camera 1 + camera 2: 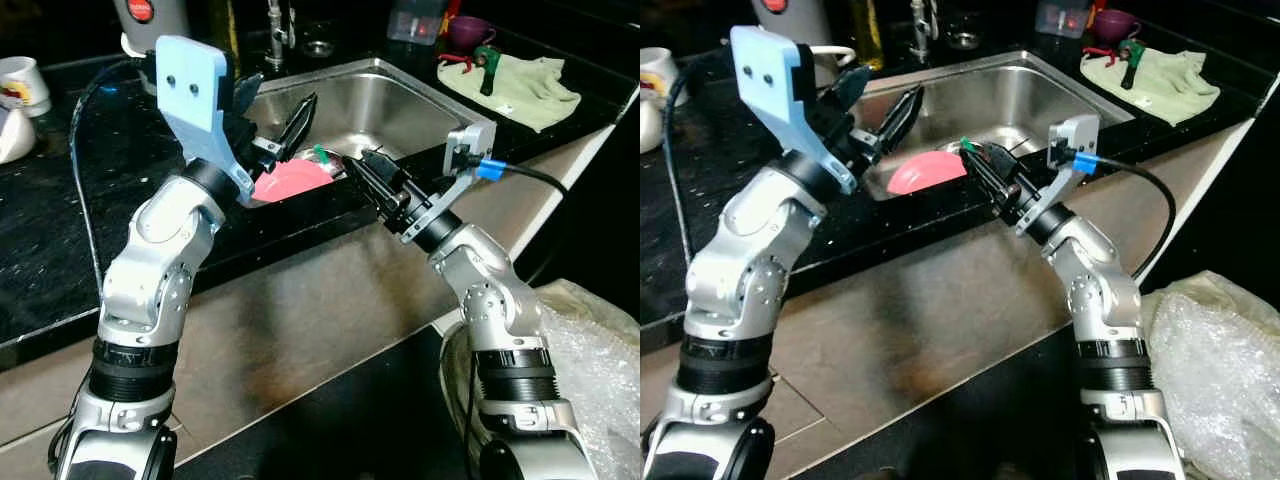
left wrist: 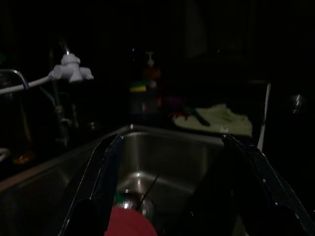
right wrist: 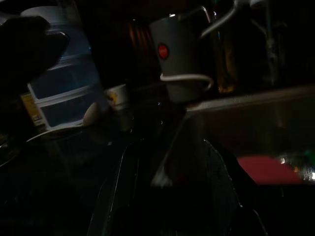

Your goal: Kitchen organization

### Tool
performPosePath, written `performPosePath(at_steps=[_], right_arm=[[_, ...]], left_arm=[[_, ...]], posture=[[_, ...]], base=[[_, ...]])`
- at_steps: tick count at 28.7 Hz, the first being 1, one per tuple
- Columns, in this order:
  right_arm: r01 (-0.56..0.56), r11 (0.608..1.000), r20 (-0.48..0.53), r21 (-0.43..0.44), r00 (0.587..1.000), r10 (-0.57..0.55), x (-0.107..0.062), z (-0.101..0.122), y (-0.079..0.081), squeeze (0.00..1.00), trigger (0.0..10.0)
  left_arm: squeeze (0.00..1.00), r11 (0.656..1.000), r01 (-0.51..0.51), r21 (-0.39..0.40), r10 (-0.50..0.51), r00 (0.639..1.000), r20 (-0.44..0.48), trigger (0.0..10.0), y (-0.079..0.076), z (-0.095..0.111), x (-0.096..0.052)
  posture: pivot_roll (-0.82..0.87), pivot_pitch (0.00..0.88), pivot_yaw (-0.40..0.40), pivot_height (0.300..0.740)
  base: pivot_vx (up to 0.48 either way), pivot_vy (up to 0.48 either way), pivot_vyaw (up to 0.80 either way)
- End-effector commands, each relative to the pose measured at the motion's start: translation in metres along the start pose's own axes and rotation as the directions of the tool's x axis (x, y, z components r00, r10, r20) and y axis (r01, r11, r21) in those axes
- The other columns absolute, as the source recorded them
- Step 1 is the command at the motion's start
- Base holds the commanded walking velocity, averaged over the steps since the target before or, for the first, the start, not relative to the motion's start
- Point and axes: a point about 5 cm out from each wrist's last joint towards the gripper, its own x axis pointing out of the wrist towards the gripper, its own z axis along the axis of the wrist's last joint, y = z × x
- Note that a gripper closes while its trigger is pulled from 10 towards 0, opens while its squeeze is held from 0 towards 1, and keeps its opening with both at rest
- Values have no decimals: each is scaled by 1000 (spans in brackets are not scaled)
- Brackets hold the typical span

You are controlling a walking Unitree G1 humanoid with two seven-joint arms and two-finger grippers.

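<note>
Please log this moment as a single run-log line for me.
left gripper: open, above pink plate | right gripper: open, at sink front edge | plate: in sink

A pale green cloth (image 1: 520, 88) lay on the black tabletop (image 1: 60, 215) beside the sink, a green-handled item (image 1: 487, 66) resting on it. A purple cup (image 1: 469, 31) stood just behind. Crumpled clear plastic wrap (image 1: 1220, 375) sat on the floor, and a black cable (image 1: 82, 190) hung from the left arm.
</note>
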Motion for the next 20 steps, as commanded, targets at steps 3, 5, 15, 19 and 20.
performPosePath(at_steps=[3, 5, 15, 19, 20], right_arm=[[90, 995, -49, -33, 995, -91, -14, -9, -19, 0, 10000], [113, 993, -65, -40, 991, -116, -18, -13, -24, 0, 10000], [264, 957, -203, -119, 937, -283, -46, -52, -49, 0, 10000], [293, 949, -226, -116, 922, -313, -53, -61, -52, 0, 10000], [301, 946, -241, -122, 915, -322, -56, -66, -52, 0, 10000]], left_arm=[[0, 999, 43, -15, -44, 998, -44, 10000, -13, -15, -2], [0, 998, 53, -22, -55, 996, -63, 10000, -17, -21, -3], [0, 996, 58, -63, -70, 977, -199, 10000, -30, -66, -25], [0, 997, 37, -69, -52, 969, -243, 10000, -27, -80, -34], [0, 998, 31, -63, -47, 962, -270, 10000, -27, -87, -39]], posture=[[25, 38, 2, 740], [25, 38, 2, 740], [24, 39, 5, 740], [23, 38, 6, 740], [23, 38, 6, 740]], base=[[0, 0, 0], [0, 0, 0], [0, 0, 0], [0, 0, 0], [0, 0, 0]])
